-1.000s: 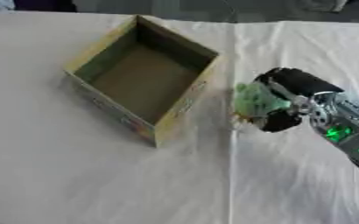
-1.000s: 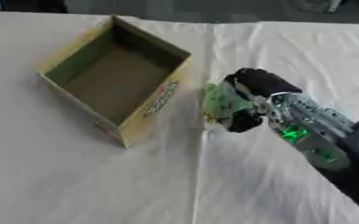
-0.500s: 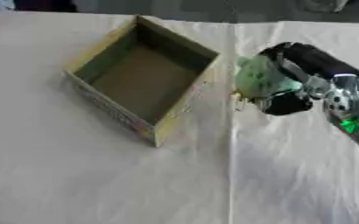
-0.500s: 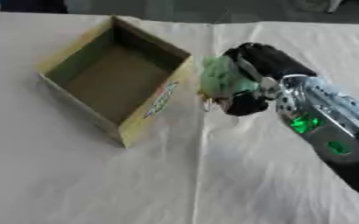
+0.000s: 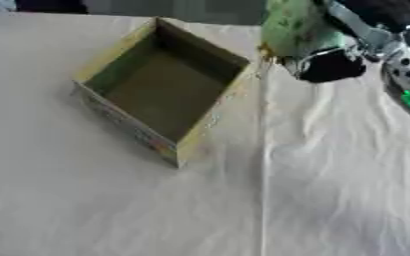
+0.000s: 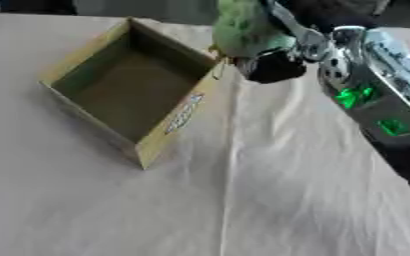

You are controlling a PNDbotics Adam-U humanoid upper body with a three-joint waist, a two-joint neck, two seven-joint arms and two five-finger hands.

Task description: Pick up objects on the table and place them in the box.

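Note:
An open cardboard box [image 5: 200, 135] with a dark inside stands tilted on the white cloth, left of centre. My right hand [image 6: 283, 55] hangs in the air just beyond the box's right corner, its fingers curled round a pale green object [image 6: 243, 30]. That green object [image 5: 292, 25] sits near the top edge of the view, level with the box's far right rim and a little to its right. My left hand shows in no view.
A white cloth [image 5: 313, 190] with a lengthwise crease covers the table. My right forearm [image 6: 375, 110], silver and black with green lights, slants in from the right. Dark shapes lie along the far edge.
My right hand has lifted the green object off the cloth and carried it up and toward the far side, close to the box's right corner. The box has stayed put.

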